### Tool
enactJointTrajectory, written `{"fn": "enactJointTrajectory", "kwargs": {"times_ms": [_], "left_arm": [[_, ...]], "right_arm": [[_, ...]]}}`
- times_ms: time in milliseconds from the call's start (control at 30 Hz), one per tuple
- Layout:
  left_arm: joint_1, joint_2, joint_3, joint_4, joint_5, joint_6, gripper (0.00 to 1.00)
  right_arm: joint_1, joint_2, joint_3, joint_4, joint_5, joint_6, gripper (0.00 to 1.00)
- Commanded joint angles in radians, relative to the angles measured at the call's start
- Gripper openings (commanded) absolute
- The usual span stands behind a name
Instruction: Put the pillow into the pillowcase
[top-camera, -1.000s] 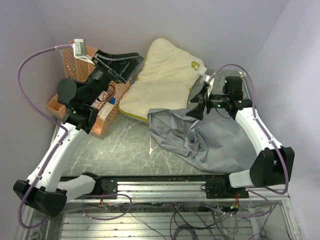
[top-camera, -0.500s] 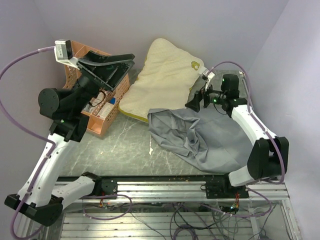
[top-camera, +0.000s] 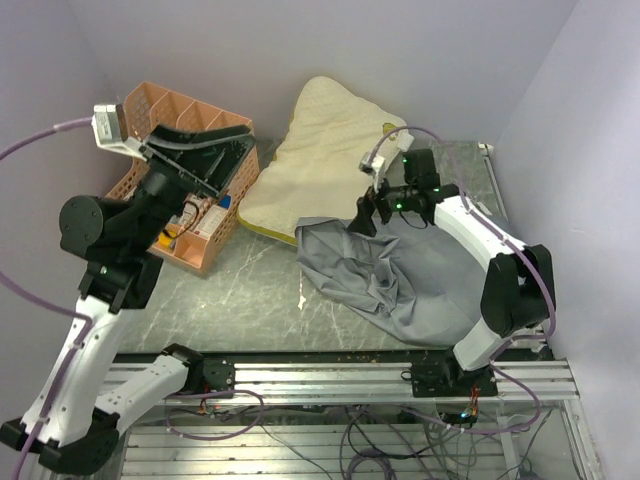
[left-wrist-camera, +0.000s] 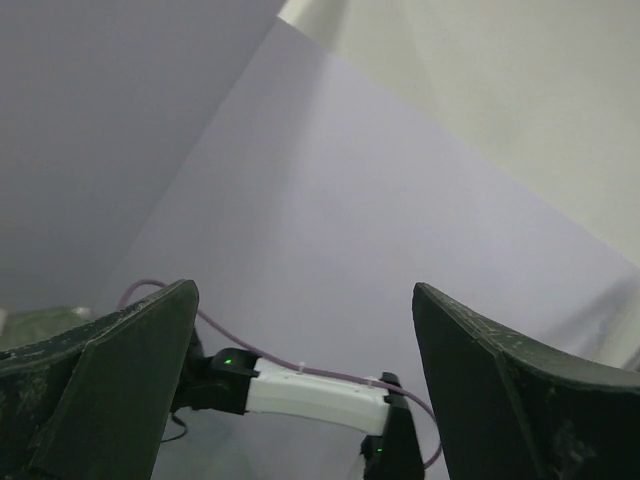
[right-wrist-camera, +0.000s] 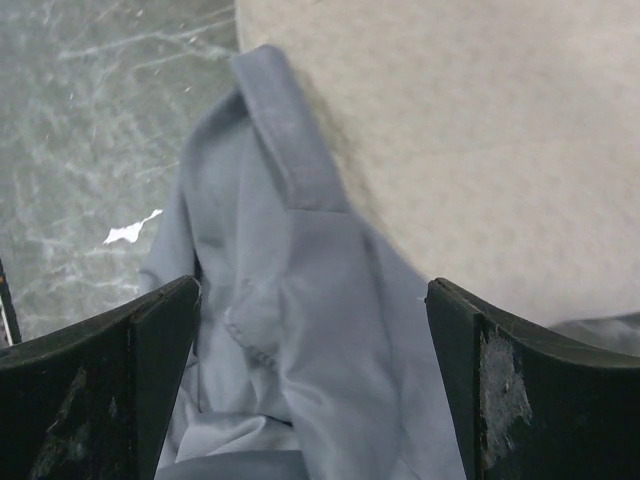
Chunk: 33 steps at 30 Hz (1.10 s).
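Note:
The cream-yellow pillow (top-camera: 325, 150) lies at the back of the table, leaning toward the rear wall. The wrinkled blue-grey pillowcase (top-camera: 405, 275) is spread in front of it, its upper edge lapping the pillow's near corner. My right gripper (top-camera: 366, 213) hovers open over that upper edge. In the right wrist view the pillowcase (right-wrist-camera: 300, 310) and its folded hem sit between the spread fingers of the right gripper (right-wrist-camera: 312, 287), with the pillow (right-wrist-camera: 480, 130) beyond. My left gripper (top-camera: 240, 150) is raised open above the basket. The left gripper (left-wrist-camera: 303, 290) holds nothing and faces the wall.
An orange plastic basket (top-camera: 192, 102) with small items stands at the back left, under the left gripper. A white scrap (top-camera: 301, 298) lies on the marble tabletop (top-camera: 250, 290) by the pillowcase's left edge. Walls close in the back and both sides.
The left arm has lifted and swung back to the left, away from the pillow. The right gripper has moved left along the pillowcase's upper edge and opened slightly wider.

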Motion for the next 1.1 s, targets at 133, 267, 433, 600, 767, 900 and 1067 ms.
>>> {"fn": "enactJointTrajectory", "kwargs": {"times_ms": [133, 267, 433, 600, 767, 900, 1067], "left_arm": [[-0.004, -0.152, -0.285, -0.296, -0.253, 0.235, 0.99], [-0.004, -0.153, -0.457, -0.317, -0.2, 0.206, 0.98], [-0.004, -0.172, -0.604, -0.278, -0.14, 0.171, 0.95], [-0.004, -0.184, -0.642, -0.323, -0.177, 0.198, 0.95], [-0.004, -0.144, -0.698, -0.27, -0.152, 0.182, 0.93], [-0.004, -0.106, -0.734, -0.225, -0.128, 0.176, 0.9], [-0.004, -0.084, -0.767, -0.192, -0.119, 0.171, 0.9]], "right_arm": [[0.173, 0.109, 0.095, -0.113, 0.171, -0.151, 0.92], [0.194, 0.144, 0.105, -0.075, 0.298, -0.105, 0.44], [0.154, 0.057, 0.09, 0.071, 0.526, -0.041, 0.0], [0.074, -0.002, 0.124, 0.203, 0.631, 0.004, 0.03], [0.073, 0.038, 0.196, 0.184, 0.597, -0.007, 0.11], [0.072, 0.085, 0.232, 0.178, 0.618, -0.017, 0.18], [0.062, 0.166, 0.294, 0.201, 0.822, -0.067, 0.45]]}}
